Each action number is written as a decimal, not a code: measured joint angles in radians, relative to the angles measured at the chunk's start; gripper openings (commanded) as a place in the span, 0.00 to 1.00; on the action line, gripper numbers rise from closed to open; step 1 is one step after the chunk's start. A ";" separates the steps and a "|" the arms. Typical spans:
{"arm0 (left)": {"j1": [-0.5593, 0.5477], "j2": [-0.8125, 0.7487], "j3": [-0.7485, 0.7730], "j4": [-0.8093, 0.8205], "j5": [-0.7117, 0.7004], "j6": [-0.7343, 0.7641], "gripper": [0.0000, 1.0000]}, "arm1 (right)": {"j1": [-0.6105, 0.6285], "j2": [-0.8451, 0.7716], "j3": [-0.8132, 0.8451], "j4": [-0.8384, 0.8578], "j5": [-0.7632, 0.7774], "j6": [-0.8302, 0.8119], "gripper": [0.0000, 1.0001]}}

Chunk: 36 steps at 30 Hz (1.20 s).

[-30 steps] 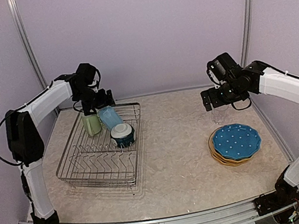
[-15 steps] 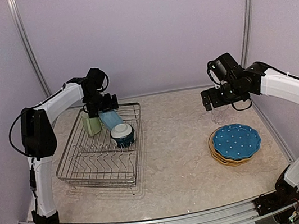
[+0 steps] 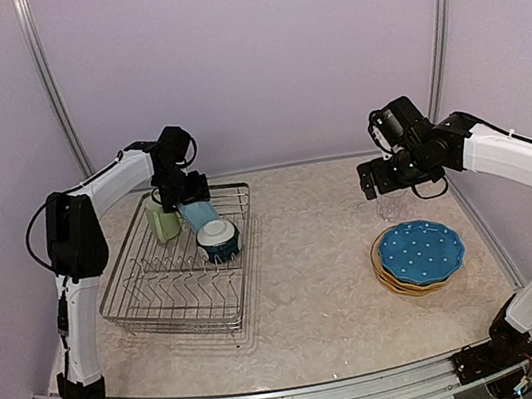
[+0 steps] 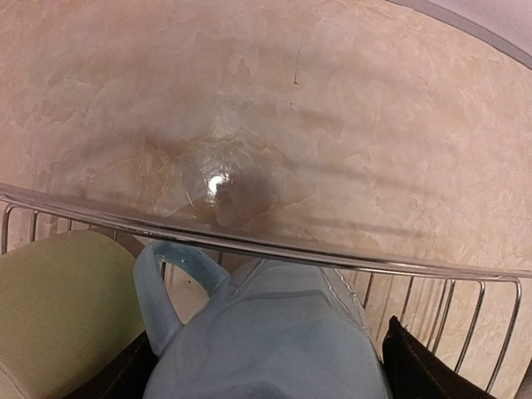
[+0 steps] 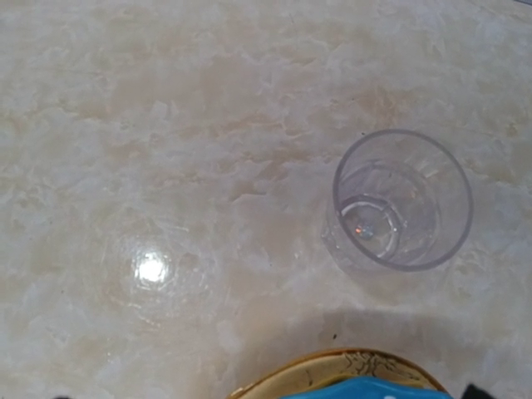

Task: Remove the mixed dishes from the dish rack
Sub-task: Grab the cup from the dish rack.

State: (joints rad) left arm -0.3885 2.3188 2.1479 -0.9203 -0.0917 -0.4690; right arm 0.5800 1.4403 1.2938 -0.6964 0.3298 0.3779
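The dish rack point(image 3: 150, 299) sits at the left of the table. In it are a light green mug point(image 3: 160, 221), a light blue mug point(image 3: 202, 215) lying tilted, and a dark-teal bowl point(image 3: 219, 239). My left gripper point(image 3: 187, 192) is down at the rack's far end, closed on the light blue mug point(image 4: 274, 332), beside the green mug point(image 4: 58, 307). My right gripper point(image 3: 384, 179) hangs open and empty over the clear glass point(image 5: 403, 199), which stands upright on the table. The blue dotted plate point(image 3: 421, 249) tops the plate stack.
The rack's far rim point(image 4: 274, 247) crosses the left wrist view just beyond the blue mug's handle point(image 4: 154, 287). The plate stack's edge point(image 5: 332, 376) lies just near of the glass. Purple walls close in the table behind and at both sides.
My left gripper has shifted right from above the green mug and come down round the light blue mug, its jaws narrowing a little. The right arm has stayed put.
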 measured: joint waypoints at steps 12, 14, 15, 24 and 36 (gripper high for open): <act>-0.003 -0.003 0.001 0.000 0.007 0.035 0.54 | 0.000 -0.006 0.000 0.000 -0.013 0.013 1.00; -0.006 -0.005 0.001 -0.002 0.006 0.045 0.52 | 0.000 -0.012 0.000 0.000 -0.014 0.015 1.00; -0.008 -0.006 0.001 -0.004 0.006 0.049 0.51 | 0.000 -0.014 0.000 0.000 -0.014 0.017 1.00; -0.035 -0.109 -0.014 -0.043 0.004 0.082 0.47 | 0.002 -0.014 0.000 0.000 -0.029 0.047 1.00; -0.021 -0.456 -0.143 -0.029 0.131 0.101 0.44 | 0.112 0.070 0.121 0.015 -0.063 0.120 1.00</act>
State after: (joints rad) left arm -0.4095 1.8626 2.0045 -0.9493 0.0391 -0.3683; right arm 0.6922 1.5105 1.4143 -0.6815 0.2668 0.4976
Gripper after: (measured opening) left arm 0.816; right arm 0.997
